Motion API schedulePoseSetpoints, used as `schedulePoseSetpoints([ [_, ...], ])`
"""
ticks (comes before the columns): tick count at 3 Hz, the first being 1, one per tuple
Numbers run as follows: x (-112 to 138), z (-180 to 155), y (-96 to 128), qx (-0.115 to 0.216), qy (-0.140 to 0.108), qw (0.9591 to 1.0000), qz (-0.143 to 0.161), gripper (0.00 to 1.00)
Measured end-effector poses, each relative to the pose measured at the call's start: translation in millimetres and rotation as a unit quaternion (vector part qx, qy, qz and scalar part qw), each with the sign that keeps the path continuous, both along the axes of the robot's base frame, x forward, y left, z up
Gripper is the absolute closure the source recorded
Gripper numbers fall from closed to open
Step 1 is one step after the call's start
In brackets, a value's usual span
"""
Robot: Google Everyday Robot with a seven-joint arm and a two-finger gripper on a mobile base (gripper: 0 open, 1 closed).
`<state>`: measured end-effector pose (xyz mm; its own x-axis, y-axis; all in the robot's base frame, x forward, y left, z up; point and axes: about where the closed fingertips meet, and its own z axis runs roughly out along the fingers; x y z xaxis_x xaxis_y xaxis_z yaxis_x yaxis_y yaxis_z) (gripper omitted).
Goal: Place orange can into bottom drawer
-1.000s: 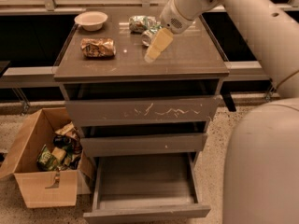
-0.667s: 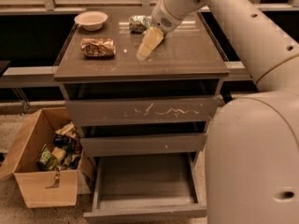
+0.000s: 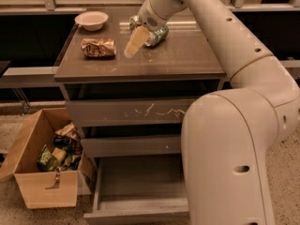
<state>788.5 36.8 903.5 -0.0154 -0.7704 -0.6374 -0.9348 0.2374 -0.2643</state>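
The orange can (image 3: 98,47) lies on its side on the left part of the cabinet top (image 3: 183,60); it is orange-brown and gold with a creased surface. My gripper (image 3: 132,43) hangs just above the cabinet top, a short way to the right of the can and apart from it, pointing down and to the left. It holds nothing that I can see. The bottom drawer (image 3: 140,184) is pulled out at the foot of the cabinet, and its flat grey floor shows.
A green can (image 3: 157,35) lies right behind my gripper. A white bowl (image 3: 91,20) stands at the back left. The scratched drawer front (image 3: 150,111) and a plain one (image 3: 131,146) are closed. A cardboard box (image 3: 44,189) of packets stands on the floor at the left. My arm fills the right side.
My gripper has moved left across the cabinet top, closer to the orange can. The arm has swung further into the right of the view. The can has not moved.
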Motion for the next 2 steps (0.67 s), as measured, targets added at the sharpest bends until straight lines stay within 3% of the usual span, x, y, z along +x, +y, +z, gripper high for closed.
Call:
schedulePoseSetpoints([
  [2, 4.5, -4.5, 63.2, -0.007, -0.012, 0.9996, 0.026, 0.0],
])
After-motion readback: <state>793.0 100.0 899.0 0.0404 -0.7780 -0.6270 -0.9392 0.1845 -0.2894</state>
